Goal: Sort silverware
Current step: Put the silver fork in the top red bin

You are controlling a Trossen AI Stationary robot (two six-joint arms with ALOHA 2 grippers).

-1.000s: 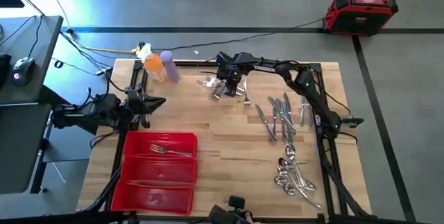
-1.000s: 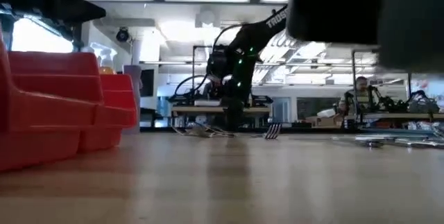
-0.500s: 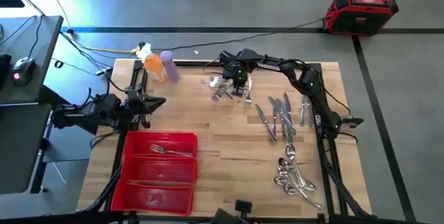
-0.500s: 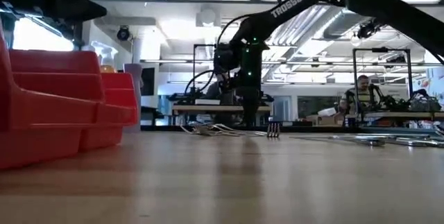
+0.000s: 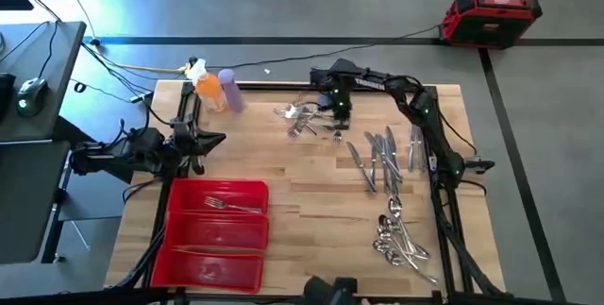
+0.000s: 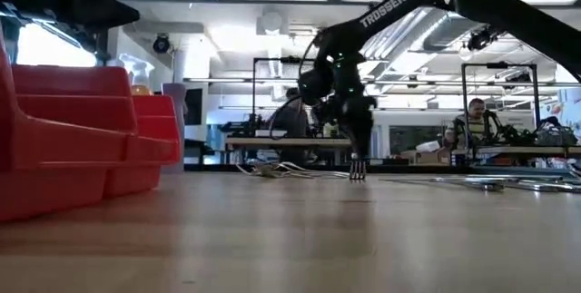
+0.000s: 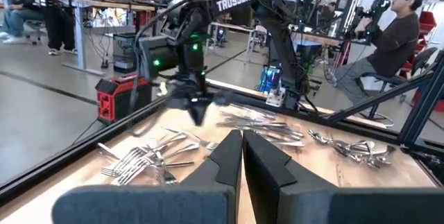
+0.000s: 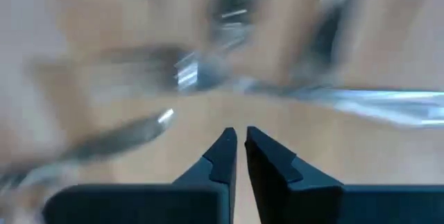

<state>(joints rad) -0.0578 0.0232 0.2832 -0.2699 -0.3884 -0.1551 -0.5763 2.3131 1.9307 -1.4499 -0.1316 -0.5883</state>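
The silverware lies on the wooden table in three groups. Forks (image 5: 300,118) are heaped at the far middle, knives (image 5: 379,159) lie to their right, and spoons (image 5: 394,237) sit near the right front. One fork (image 5: 231,205) rests in the far compartment of the red tray (image 5: 189,248). My right gripper (image 5: 340,109) hangs just right of the fork heap, pointing down, shut with nothing between its fingers (image 8: 223,149). In the low view a lone fork (image 6: 357,172) lies right below my right gripper (image 6: 356,148). My left gripper (image 7: 242,141) is shut and parked at the table's left edge.
An orange bottle (image 5: 209,90) and a purple bottle (image 5: 230,88) stand at the far left corner. The tray's two nearer compartments and the wood between tray and knives are bare. People sit at desks in the room beyond the table.
My right gripper has moved toward the table's right edge, from over the fork heap to its right side, staying low over the table and shut.
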